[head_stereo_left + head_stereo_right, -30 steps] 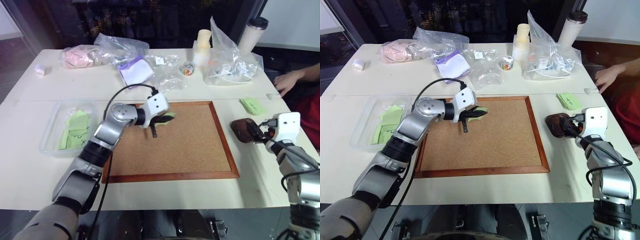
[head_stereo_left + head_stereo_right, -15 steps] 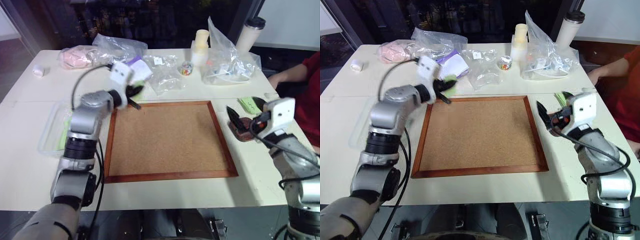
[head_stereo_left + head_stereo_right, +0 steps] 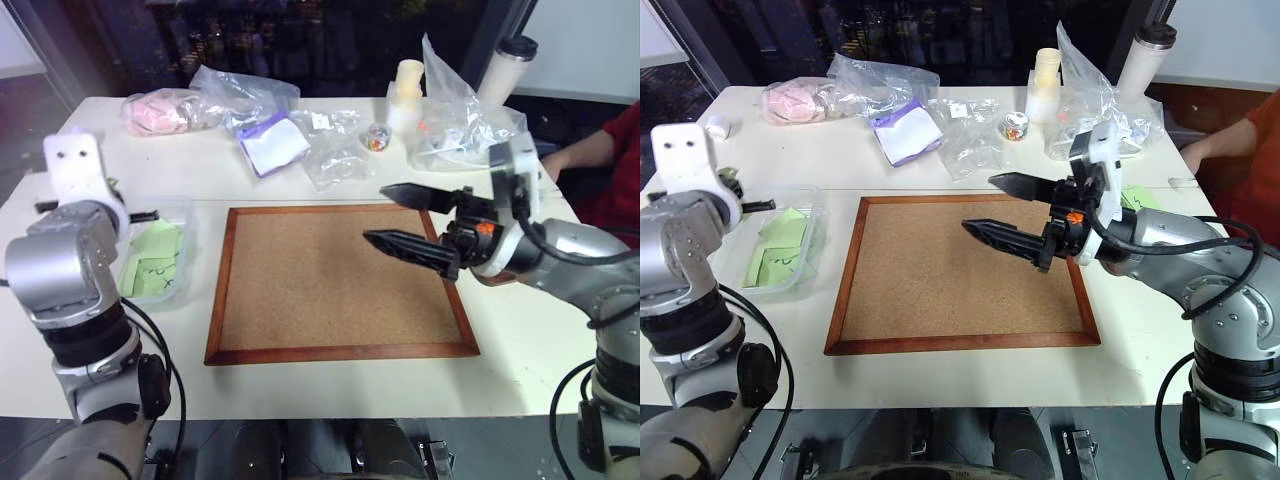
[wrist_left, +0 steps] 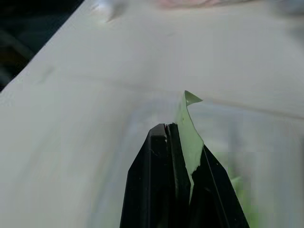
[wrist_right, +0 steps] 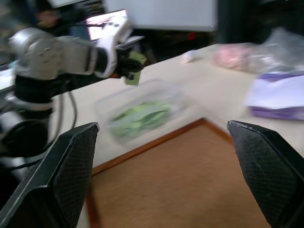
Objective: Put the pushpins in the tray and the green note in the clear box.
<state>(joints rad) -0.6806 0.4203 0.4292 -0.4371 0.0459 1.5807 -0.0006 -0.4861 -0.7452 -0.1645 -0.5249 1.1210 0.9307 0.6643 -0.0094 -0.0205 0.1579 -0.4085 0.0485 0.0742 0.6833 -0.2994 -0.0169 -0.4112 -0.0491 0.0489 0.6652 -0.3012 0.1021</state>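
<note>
Your left gripper (image 4: 178, 142) is clamped on the green note (image 4: 189, 135), holding it above the clear box (image 3: 812, 215) at the table's left side, where other green notes already lie. You're on the delivery step, I judge: next, lower the note over the box and release. Over the corkboard (image 3: 340, 280), your right gripper (image 3: 405, 218) hangs with its fingers wide apart and nothing between them.

Light-green note (image 4: 190, 142) in black pincer (image 4: 178, 137); clear box (image 3: 810, 250) of green notes; brown corkboard (image 3: 335, 280).
</note>
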